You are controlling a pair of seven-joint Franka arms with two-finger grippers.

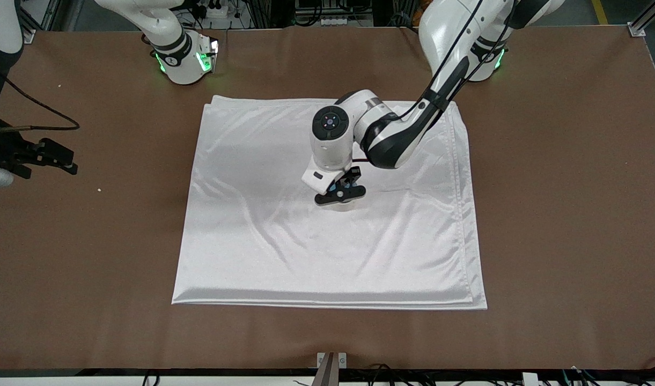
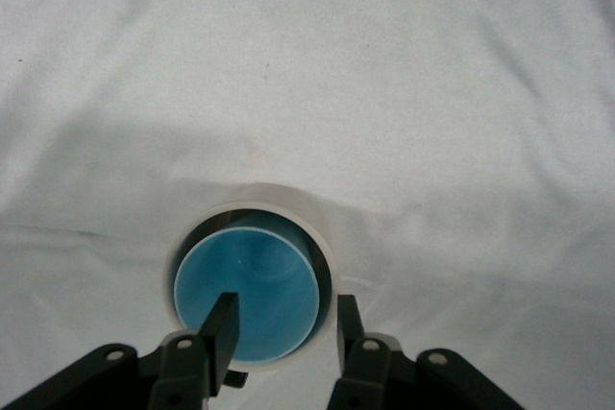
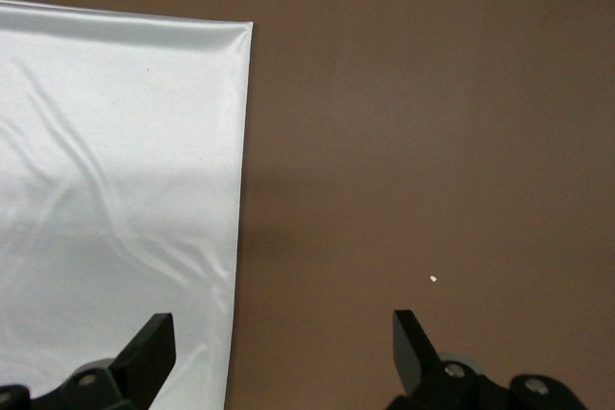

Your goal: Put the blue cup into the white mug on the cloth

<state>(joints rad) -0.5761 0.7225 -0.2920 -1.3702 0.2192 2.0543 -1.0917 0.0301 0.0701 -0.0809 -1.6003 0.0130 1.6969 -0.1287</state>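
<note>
Left tool [image 2: 279, 325] part-open astride blue cup [image 2: 245, 300], nested in white mug [image 2: 322, 237].

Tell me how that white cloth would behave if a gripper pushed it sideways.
The cloth would probably bunch rather than slide whole: it looks thin, already wrinkled. Its shiny surface suggests slipperiness, so folded layers might shift apart. The white mug with the blue cup inside may pin it there.

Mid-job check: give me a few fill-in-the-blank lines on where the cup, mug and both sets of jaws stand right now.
1. The blue cup sits inside the white ____.
2. The mug stands on the ____.
3. The left gripper hangs over the cup, its jaws ____ either side of the cup's rim.
4. The right gripper waits with jaws open over the cloth's ____, toward the right arm's end of the table.

Missing words: mug; cloth; apart; edge
</note>
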